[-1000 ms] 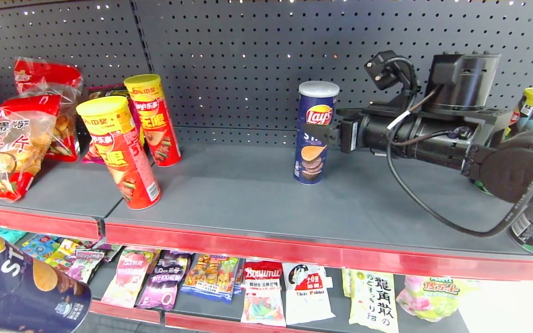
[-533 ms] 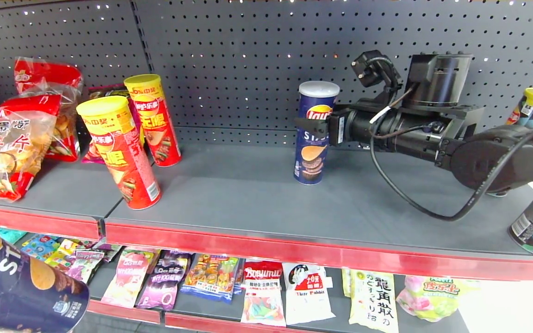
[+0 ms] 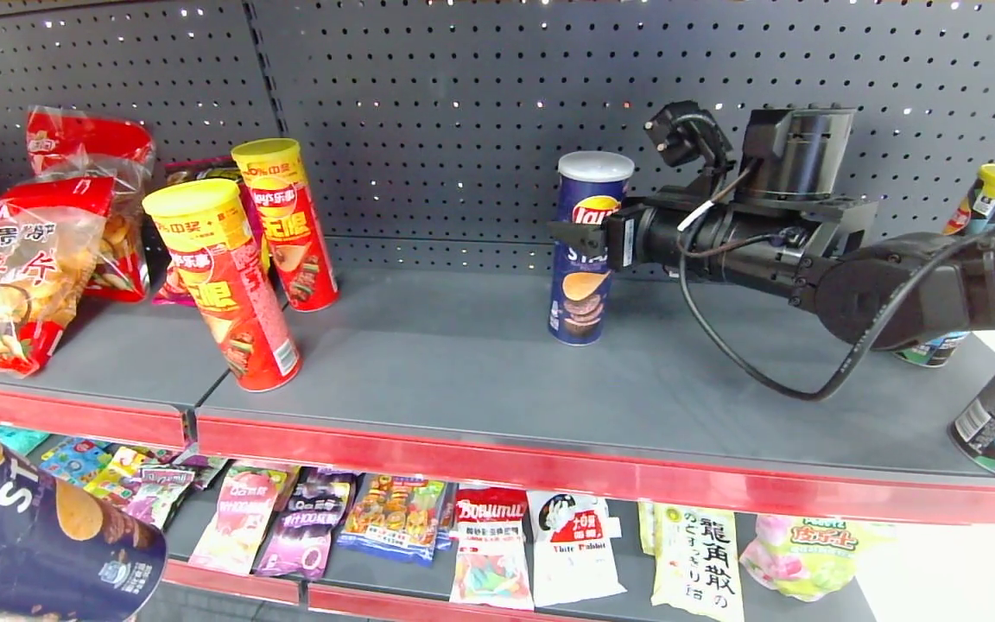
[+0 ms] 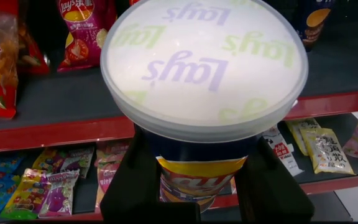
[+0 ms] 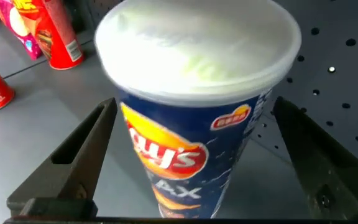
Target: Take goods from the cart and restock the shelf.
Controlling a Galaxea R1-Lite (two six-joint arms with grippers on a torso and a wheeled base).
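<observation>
From three o'clock the right gripper (image 5: 194, 109) stood, jaws wide, around the blue can (image 3: 582, 302); the left gripper (image 4: 197, 162) clamped a second can (image 4: 204, 62).

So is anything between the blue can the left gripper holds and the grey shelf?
Nothing visible blocks it. The blue cardboard chip can in the left gripper is in front of the grey metal shelf, whose bare stretch lies between the red chip cans and the standing blue can.

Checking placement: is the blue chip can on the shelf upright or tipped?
Upright: the blue chip can stands on its base on the shelf, lid on top, right claw open around it.
</observation>
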